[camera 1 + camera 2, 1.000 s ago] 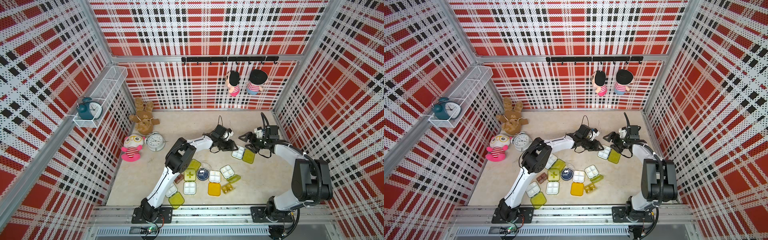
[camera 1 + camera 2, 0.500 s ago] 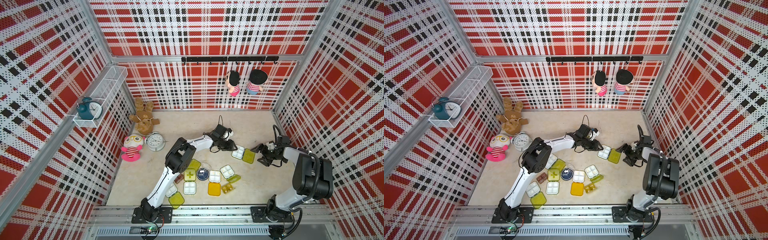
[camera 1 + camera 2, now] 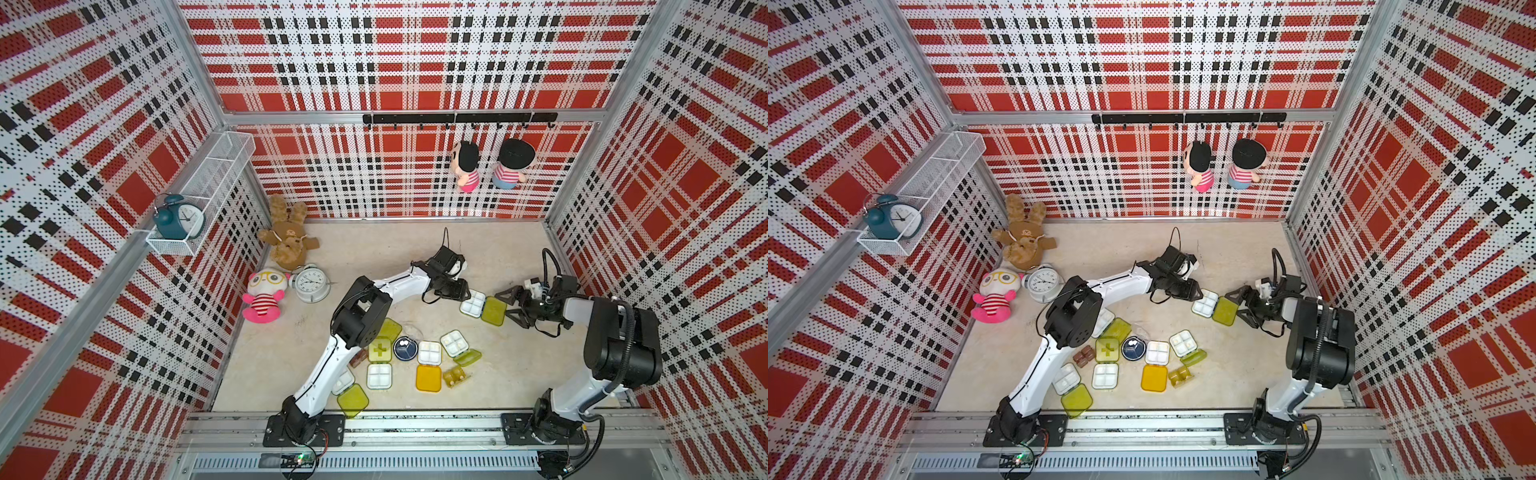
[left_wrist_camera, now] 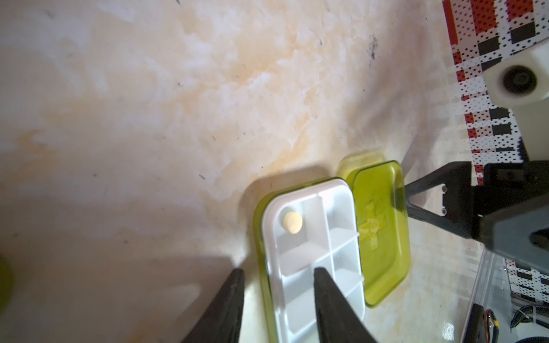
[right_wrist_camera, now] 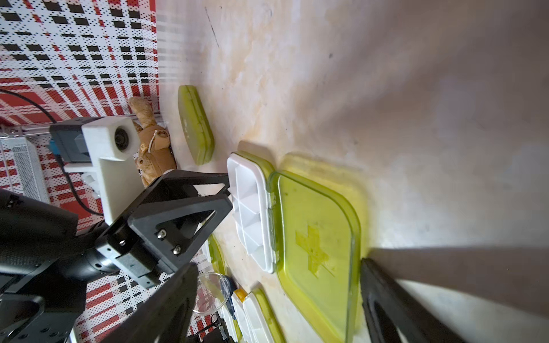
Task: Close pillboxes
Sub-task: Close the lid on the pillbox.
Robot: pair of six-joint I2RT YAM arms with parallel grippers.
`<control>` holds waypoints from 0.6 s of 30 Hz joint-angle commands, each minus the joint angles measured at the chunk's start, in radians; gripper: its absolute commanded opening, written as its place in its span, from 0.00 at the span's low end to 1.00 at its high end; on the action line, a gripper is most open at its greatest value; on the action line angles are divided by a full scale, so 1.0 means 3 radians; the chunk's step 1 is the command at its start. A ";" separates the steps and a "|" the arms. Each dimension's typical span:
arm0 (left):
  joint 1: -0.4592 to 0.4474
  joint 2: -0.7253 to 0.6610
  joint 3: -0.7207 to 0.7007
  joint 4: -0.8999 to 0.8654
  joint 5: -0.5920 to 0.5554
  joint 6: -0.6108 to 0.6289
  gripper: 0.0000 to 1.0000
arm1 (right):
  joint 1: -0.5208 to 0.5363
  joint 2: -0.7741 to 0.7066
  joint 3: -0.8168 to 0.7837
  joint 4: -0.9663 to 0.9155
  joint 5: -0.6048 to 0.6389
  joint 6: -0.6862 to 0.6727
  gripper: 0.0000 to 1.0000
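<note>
Front row: lime lid (image 3: 352, 400) flopped open by L arm base; white 4-cell tray (image 3: 379, 376); orange pillbox (image 3: 428, 378); sm amber pillbox (image 3: 456, 376) just beside it.
Next row: lime cross pillbox (image 3: 380, 350), shut; round navy pillbox (image 3: 405, 348).
Open pillbox: farther back, btwn grippers; white tray (image 3: 473, 302) w/ hinged lid (image 3: 493, 311) lying flat beside it; one tan pill (image 4: 292, 222) in a corner cell.
L gripper (image 4: 277, 271): partly open, straddles the tray's edge, gap on outer side, no hold.
R gripper (image 5: 279, 263): spread wide, nothing held, hinged lid btwn its fingers.
Back, L wall: pink plush (image 3: 266, 293), silver alarm clock (image 3: 309, 283), brown plush (image 3: 286, 243).
</note>
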 commanded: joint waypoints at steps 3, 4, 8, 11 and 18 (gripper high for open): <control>-0.0023 0.0171 0.0029 -0.0149 -0.0025 0.0022 0.43 | 0.0046 -0.0071 -0.0163 0.0362 -0.0206 0.0192 0.87; -0.0023 0.0171 0.0031 -0.0145 -0.0020 0.0021 0.43 | 0.0063 -0.0111 -0.0184 0.0424 -0.0249 0.0281 0.87; -0.0023 0.0166 0.0019 -0.0144 -0.0025 0.0019 0.43 | 0.0153 -0.0261 -0.0232 0.0589 -0.0311 0.0401 0.88; -0.0023 0.0154 0.0009 -0.0148 -0.0030 0.0029 0.43 | 0.0197 -0.0364 -0.0234 0.0608 -0.0316 0.0436 0.88; -0.0023 0.0118 0.0007 -0.0159 -0.0040 0.0045 0.43 | 0.0296 -0.0530 -0.0225 0.0661 -0.0262 0.0587 0.88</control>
